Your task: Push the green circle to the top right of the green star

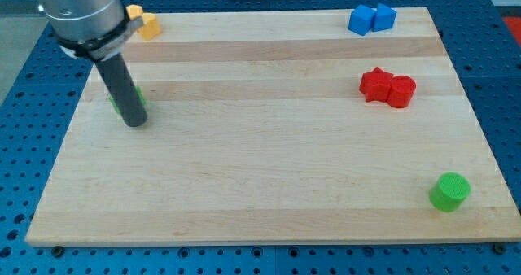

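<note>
The green circle (449,191) is a short green cylinder near the board's bottom right corner. The green star (139,97) is at the view's left, mostly hidden behind my rod; only green slivers show on either side of it. My tip (136,122) rests on the board just in front of the star, touching or nearly touching it. The tip is far to the left of the green circle.
Two blue blocks (371,19) sit together at the top right. A red star (375,85) and a red cylinder (400,91) touch each other at the right. Yellow blocks (146,23) sit at the board's top left edge. The wooden board (269,161) lies on a blue perforated table.
</note>
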